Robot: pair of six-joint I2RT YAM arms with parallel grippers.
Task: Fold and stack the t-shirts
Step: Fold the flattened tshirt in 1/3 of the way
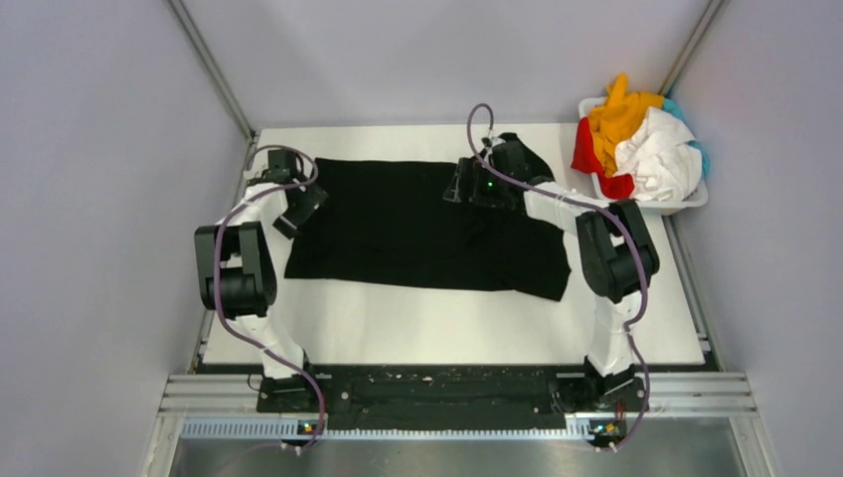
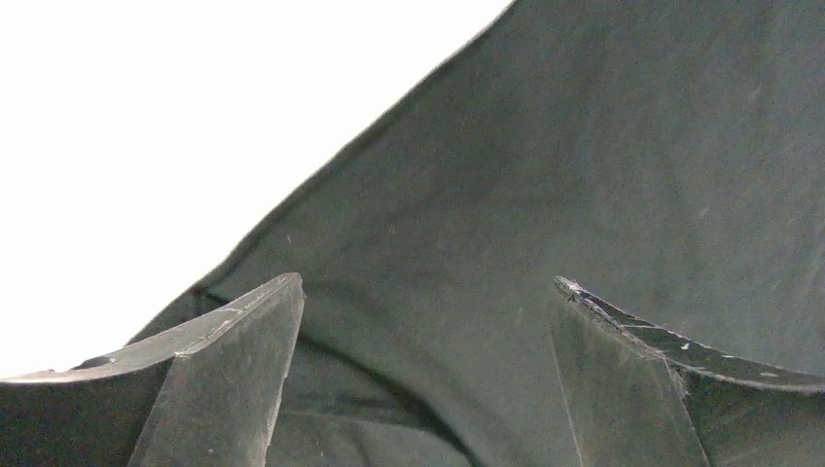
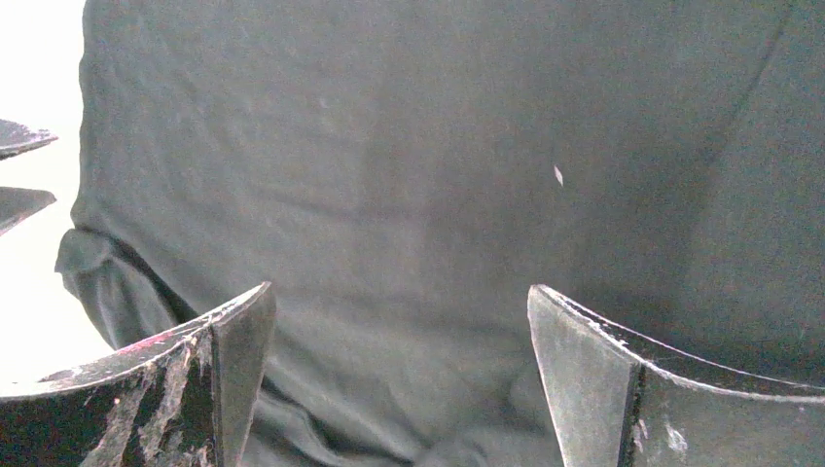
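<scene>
Spread out mid-bench, toward the far side: black t-shirt (image 1: 408, 224), plain, matte, wide from left to right. Far edge straight; near edge slanting slightly nearer toward the right. Left part flat and smooth. Right part rumpled, with a flap reaching nearer at the right corner and a bunched bit of cloth at the far right end. Close up, faint creases, a small pale speck of lint, and a rolled fold along the left edge.

Over the shirt's left edge: left tool (image 2: 425, 282), fingers (image 2: 229, 375) spread wide, nothing between them but cloth lying below. Shirt edge running diagonally against the white bench (image 1: 447, 328) in that wrist view, a tucked fold just by the left finger.

Over the shirt's far right part: right tool (image 3: 400, 288), likewise wide open, holding nothing, black cloth filling the view beneath. Contact with the cloth not possible to tell for either tool.

At the far right corner of the bench, a small gap from the black shirt: white plastic basket (image 1: 686, 204), heaped. On top and far, orange-yellow t-shirt (image 1: 618, 114); red t-shirt (image 1: 587, 149) hanging over the left rim; white t-shirt (image 1: 661, 154) crumpled in the middle; teal t-shirt (image 1: 676, 107) only peeking out at the far right.
</scene>
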